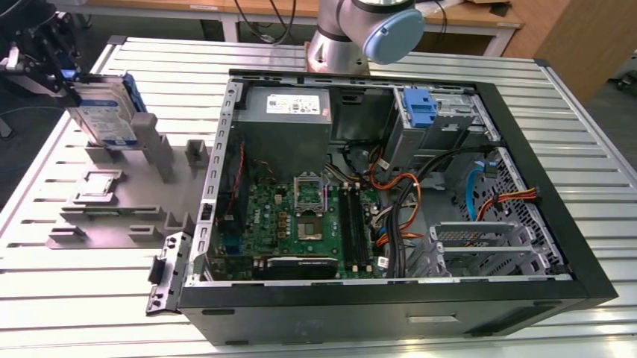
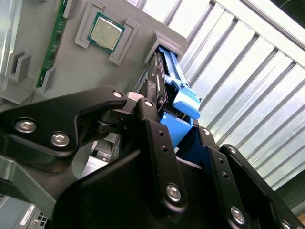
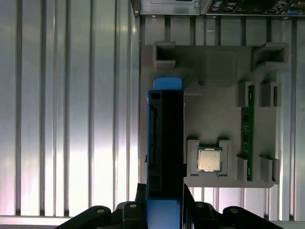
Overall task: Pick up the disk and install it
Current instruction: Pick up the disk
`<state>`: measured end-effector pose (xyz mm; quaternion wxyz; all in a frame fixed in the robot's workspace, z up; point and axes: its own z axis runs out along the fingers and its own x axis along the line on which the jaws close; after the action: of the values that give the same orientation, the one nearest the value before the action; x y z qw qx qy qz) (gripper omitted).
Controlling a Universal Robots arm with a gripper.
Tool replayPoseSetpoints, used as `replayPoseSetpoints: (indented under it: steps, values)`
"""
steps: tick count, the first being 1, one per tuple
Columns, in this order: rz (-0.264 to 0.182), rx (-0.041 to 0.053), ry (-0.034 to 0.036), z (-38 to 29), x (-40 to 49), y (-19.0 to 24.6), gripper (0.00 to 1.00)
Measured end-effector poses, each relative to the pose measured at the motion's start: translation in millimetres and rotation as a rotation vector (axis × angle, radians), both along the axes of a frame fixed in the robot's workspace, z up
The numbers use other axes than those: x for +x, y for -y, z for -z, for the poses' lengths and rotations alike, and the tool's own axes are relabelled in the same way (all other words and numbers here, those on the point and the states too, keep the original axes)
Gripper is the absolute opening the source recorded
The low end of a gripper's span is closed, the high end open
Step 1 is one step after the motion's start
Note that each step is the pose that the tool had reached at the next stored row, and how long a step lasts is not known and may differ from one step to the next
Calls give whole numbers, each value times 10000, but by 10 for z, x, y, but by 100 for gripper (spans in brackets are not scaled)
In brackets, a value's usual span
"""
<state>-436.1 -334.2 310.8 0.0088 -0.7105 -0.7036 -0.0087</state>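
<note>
The disk (image 1: 103, 112) stands upright on its edge at the far end of the grey fixture (image 1: 119, 224), on the exterior view's left. It has a silver body, a white-and-blue label and blue rails. My gripper (image 1: 66, 80) is on its upper end, with a black finger on either side of the blue carrier. In the first wrist view the disk (image 3: 165, 138) shows edge-on, running away from the gripper (image 3: 165, 193). In the second wrist view the fingers (image 2: 153, 121) clamp its blue latch end (image 2: 186, 102). I cannot tell whether the disk still rests in its slot.
An open computer case (image 1: 572, 276) lies on the exterior view's right, with a motherboard (image 1: 298, 216), cables and a blue-fronted drive bay (image 1: 420, 112). The fixture also holds a processor chip (image 3: 209, 159) and a green memory stick (image 3: 246, 138). The table is ribbed metal (image 1: 89, 298).
</note>
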Motion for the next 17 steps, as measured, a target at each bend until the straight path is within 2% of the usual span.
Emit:
replayPoseSetpoints:
  steps: [17]
  values:
    - [0,0,0,-99,0,0,37]
